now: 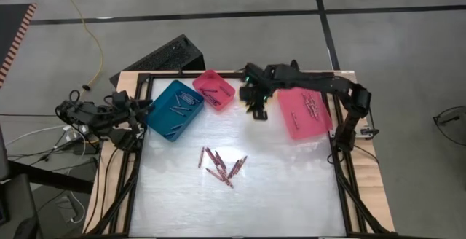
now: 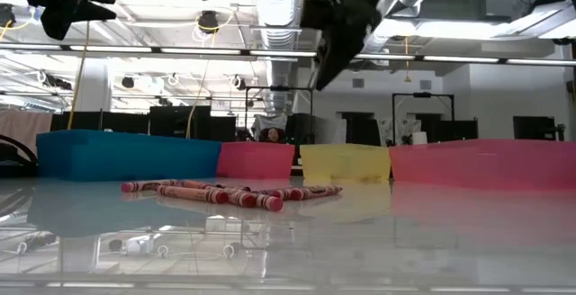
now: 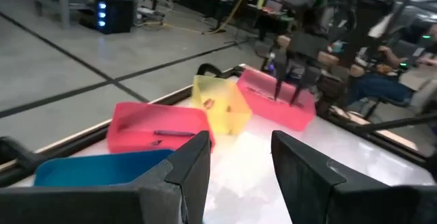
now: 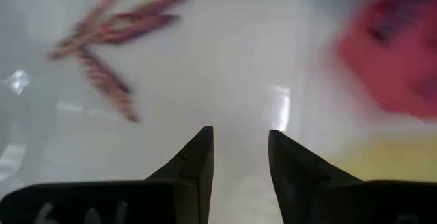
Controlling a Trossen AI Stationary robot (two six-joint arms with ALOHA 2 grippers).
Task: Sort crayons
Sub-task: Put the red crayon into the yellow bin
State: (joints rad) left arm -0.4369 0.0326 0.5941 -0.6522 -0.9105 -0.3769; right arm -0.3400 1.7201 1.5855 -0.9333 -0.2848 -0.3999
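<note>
A loose heap of red crayons (image 1: 222, 167) lies on the white table top (image 1: 291, 195), also seen in the low view (image 2: 229, 192) and the right wrist view (image 4: 113, 39). My right gripper (image 1: 256, 109) hangs open above the table's far middle, in front of the yellow bin (image 2: 346, 162), with nothing between its fingers (image 4: 239, 145). My left gripper (image 3: 242, 159) stands open and level at the table's left edge (image 1: 144, 109), beside the teal bin (image 1: 173, 109), and touches nothing.
Along the far side stand the teal bin with grey sticks in it, a small pink bin (image 1: 214, 89), the yellow bin (image 3: 218, 104) and a wide pink bin (image 1: 304, 113) holding red crayons. A black frame (image 1: 342, 188) runs round the table. A person sits beyond the table (image 3: 392, 74).
</note>
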